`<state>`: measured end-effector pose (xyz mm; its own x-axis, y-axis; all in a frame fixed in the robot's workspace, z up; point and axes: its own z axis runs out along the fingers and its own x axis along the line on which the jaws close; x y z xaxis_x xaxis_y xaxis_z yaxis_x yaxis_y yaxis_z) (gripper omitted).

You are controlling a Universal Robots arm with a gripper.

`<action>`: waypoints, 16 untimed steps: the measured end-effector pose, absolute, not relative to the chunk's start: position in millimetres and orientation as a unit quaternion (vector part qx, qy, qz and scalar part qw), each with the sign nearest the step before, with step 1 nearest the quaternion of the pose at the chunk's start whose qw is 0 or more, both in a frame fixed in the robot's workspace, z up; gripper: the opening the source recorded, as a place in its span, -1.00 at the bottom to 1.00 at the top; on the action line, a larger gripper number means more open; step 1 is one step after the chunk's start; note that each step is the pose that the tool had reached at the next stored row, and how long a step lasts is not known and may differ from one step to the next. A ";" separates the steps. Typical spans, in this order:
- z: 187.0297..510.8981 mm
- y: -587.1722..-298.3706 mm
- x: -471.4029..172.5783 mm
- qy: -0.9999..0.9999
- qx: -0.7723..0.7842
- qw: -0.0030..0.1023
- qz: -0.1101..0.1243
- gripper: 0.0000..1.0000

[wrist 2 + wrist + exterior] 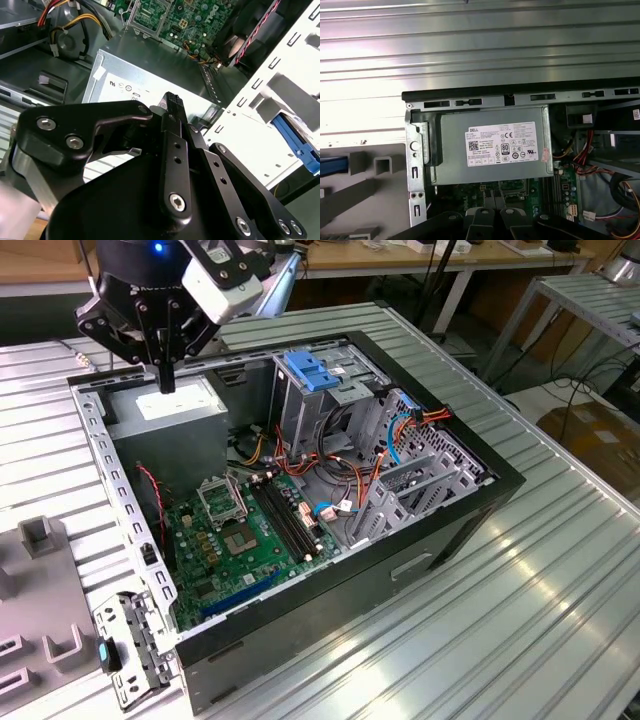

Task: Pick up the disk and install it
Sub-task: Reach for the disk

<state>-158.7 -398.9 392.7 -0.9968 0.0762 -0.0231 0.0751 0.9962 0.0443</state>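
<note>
My gripper (166,378) hangs over the back-left corner of the open computer case (470,502), just above the grey power supply box (170,406) with its white sticker (502,144). Its black fingers (172,107) are shut together with nothing between them. On the grey fixture beside the case a blue strip (332,165) pokes in at the picture's edge, and a blue piece (296,144) shows past the case's pale flange. It may be the disk's side rail, but I cannot tell. The tall metal cage with the blue plastic top (315,372) stands inside the case.
The green motherboard (240,530) lies on the case floor with orange, red and blue cables (400,425) around the cage. A perforated metal flange (115,490) lines the case's edge on the exterior view's left. Grey fixture blocks (40,535) sit on the ribbed metal table (560,570).
</note>
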 end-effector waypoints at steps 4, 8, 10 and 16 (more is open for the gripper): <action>392.7 -398.9 -161.2 0.999 0.038 0.012 0.022 -0.79; 392.7 -398.9 -163.6 0.999 0.038 0.012 0.022 -0.79; 392.6 -398.9 -164.8 0.999 0.038 0.012 0.022 -0.79; 392.6 -398.9 -168.6 0.999 0.038 0.012 0.022 -0.79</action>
